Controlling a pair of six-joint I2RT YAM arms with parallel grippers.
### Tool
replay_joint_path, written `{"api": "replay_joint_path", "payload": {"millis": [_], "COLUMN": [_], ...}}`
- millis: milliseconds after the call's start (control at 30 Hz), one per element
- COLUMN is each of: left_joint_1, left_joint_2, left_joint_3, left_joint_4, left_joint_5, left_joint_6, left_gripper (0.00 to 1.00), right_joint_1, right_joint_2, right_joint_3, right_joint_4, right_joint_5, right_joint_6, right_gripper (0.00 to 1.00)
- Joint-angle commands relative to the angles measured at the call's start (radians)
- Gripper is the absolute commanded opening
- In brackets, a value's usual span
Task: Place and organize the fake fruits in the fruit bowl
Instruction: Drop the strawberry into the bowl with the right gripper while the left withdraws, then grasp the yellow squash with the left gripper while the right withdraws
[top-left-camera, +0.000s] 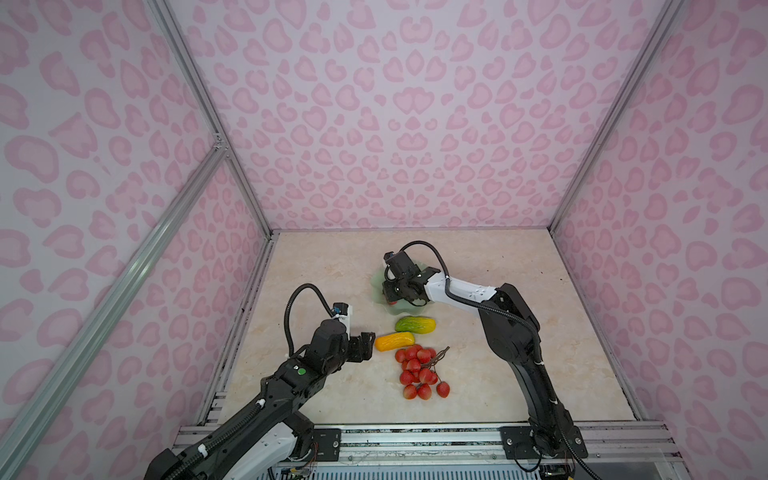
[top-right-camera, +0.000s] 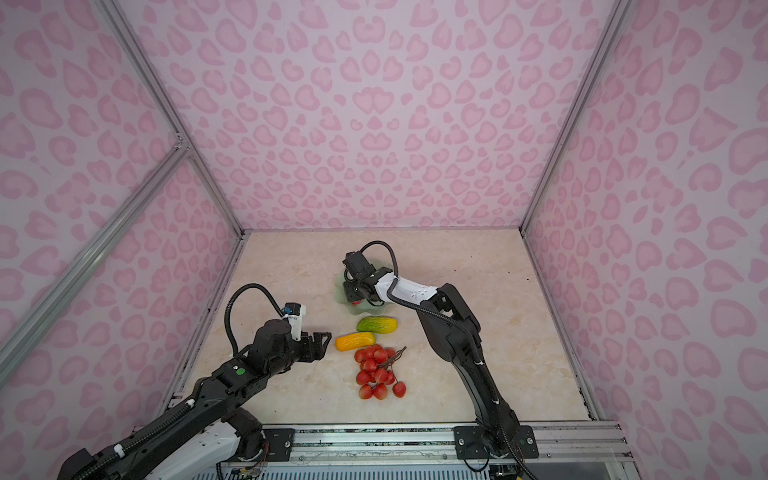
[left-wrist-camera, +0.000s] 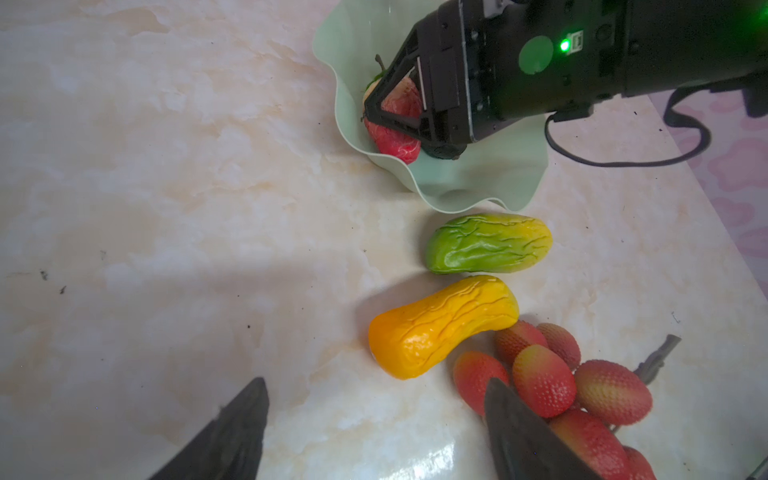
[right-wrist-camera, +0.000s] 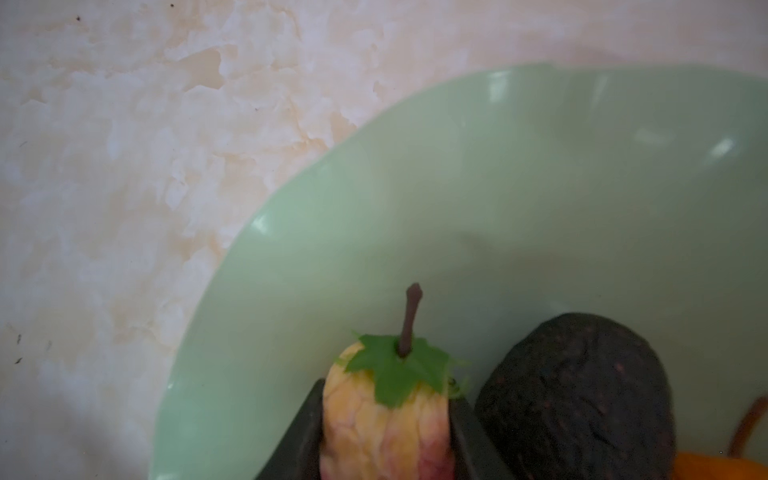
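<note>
Left tool (top-left-camera: 369, 344): released, its jaws wide apart with nothing between them. It hangs low over the bench (top-left-camera: 332, 266), just beside one end of the yellow-orange oblong.
Bunch of red berries (top-left-camera: 419, 372): lies on the bench nearest the robot's base, with its brown stem trailing to one side. Not yet in the bowl.
Yellow-orange oblong (top-left-camera: 395, 341): lies flat on the bench, touching the far edge of the bunch.
Green-yellow oblong (top-left-camera: 415, 324): lies flat between the yellow-orange one and the bowl, close to the rim but outside it.
Fruit bowl (left-wrist-camera: 469, 183): sits beyond the loose fruits and holds three pieces.
Right tool (top-left-camera: 391, 296): reaches down inside the bowl, with a jaw on each side of the strawberry-like piece (right-wrist-camera: 374, 432). I cannot tell whether the jaws are pressing it or only flanking it.
Avocado (right-wrist-camera: 573, 395): rests in the bowl just beside that piece, with the orange ball (right-wrist-camera: 715, 467) behind it.
Step in hand: probably setting the strawberry-like piece down in the bowl.
Next move: likely spread the jaws fully and lift straight up, clear of the stem and avocado. The left tool could then take the yellow-orange oblong across its narrow width.
</note>
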Motion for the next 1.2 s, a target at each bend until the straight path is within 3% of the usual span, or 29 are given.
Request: {"api": "replay_joint_path", "payload": {"millis": [0, 233, 367, 433, 700, 967, 1167], "left_joint_1": [-0.002, -0.045, -0.125, -0.156, -0.213, -0.232, -0.239], "left_joint_2": [0.020, 0.135, 0.255, 0.330, 0.601, 0.752, 0.758], "left_joint_3": [0.008, 0.083, 0.159, 0.197, 0.336, 0.395, 0.380], "left_joint_4": [0.029, 0.035, 0.018, 0.009, 0.003, -0.018, -0.022], "left_joint_5": [0.013, 0.020, -0.026, -0.053, -0.102, -0.101, -0.087], "left_joint_6": [0.023, 0.120, 0.196, 0.222, 0.283, 0.295, 0.280], "left_gripper": [0.83, 0.83, 0.82, 0.82, 0.81, 0.79, 0.61], "right_joint_1": [0.000, -0.027, -0.063, -0.084, -0.177, -0.237, -0.263], "right_joint_2": [-0.013, -0.221, -0.444, -0.532, -0.831, -0.966, -0.975], "right_joint_3": [-0.002, -0.153, -0.411, -0.497, -0.744, -0.868, -0.877], "right_joint_4": [-0.006, 0.101, 0.274, 0.333, 0.330, 0.321, 0.328], "right_joint_5": [-0.011, -0.014, -0.022, -0.025, -0.001, 0.036, 0.033], "right_joint_6": [0.005, 0.028, 0.053, 0.066, 0.097, 0.115, 0.117], "right_gripper": [0.54, 0.70, 0.89, 0.93, 0.94, 0.94, 0.94]}}
